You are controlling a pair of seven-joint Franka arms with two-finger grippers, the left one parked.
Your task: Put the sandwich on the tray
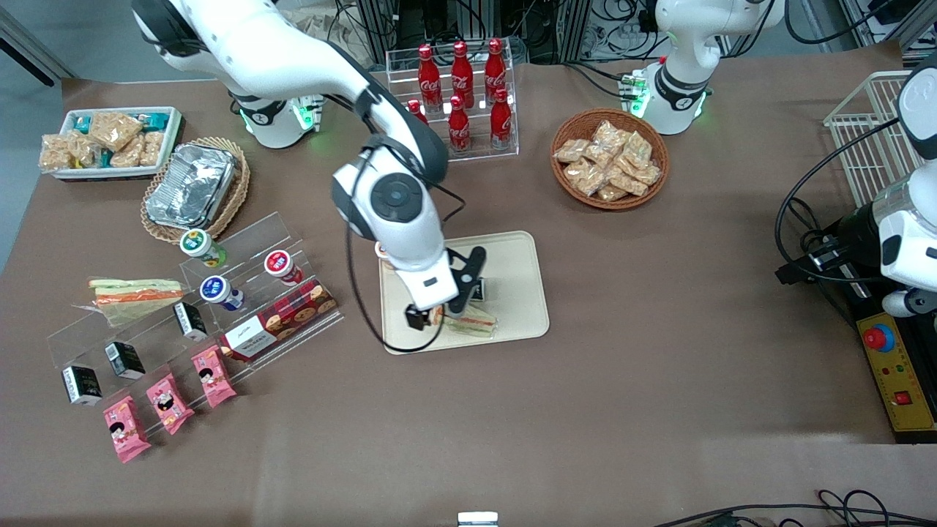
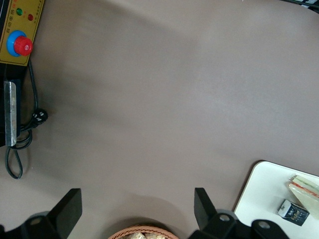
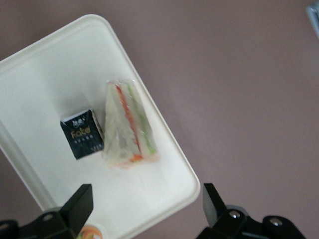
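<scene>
The sandwich, a clear-wrapped white-bread wedge with orange-red and green layers, lies flat on the cream-beige tray, near the tray's edge closest to the front camera. A small black box lies beside it on the tray. My right gripper hovers above the tray, over the sandwich, open and empty. In the right wrist view the sandwich and the box lie on the tray, and the gripper has its black fingers spread wide above the tray's corner. The left wrist view also shows the sandwich on the tray.
A paler sandwich wedge lies on an acrylic stand with cups and snack packs, toward the working arm's end. A foil container, a white snack tray, a cola bottle rack and a snack basket stand farther from the camera.
</scene>
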